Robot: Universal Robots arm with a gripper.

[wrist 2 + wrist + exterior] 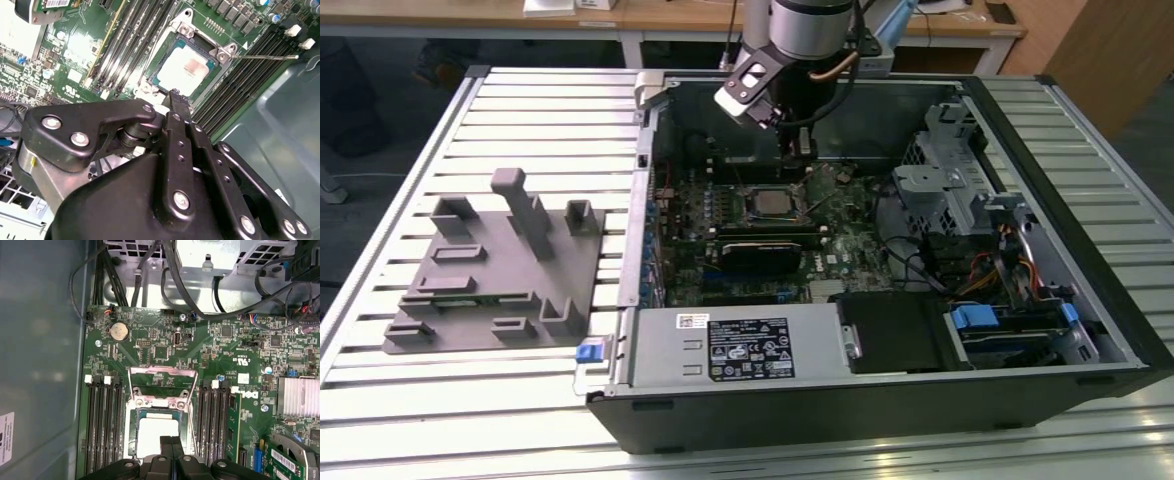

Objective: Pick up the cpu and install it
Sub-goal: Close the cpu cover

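In the exterior view, the arm (pixel 807 30) I am running from afar reaches down into the open computer case (pixel 1067 385), which lies on the slatted surface (pixel 400 160). The tool (pixel 797 158) hangs just above the motherboard, close to the far edge of the socket (pixel 771 188). The cpu (pixel 771 206) lies flat in that socket, silvery top up. A grey fixture block (pixel 494 270) with upright posts stands on the surface towards the exterior view's left, well apart from the case.

In the second wrist view, the fingers (pixel 176 130) of the tool (pixel 174 95) are pressed together with nothing between them, their tip just beside the near edge of the cpu (pixel 187 70). Memory slots (pixel 130 40) run along both sides of the socket, and a thin metal lever (pixel 265 56) sticks out on one of them.

In the first wrist view, the tool (pixel 172 444) is closed over the near part of the cpu (pixel 156 432). The socket's metal frame (pixel 161 385) lies folded back, away from the chip. A coin battery (pixel 118 331) sits further up the board.
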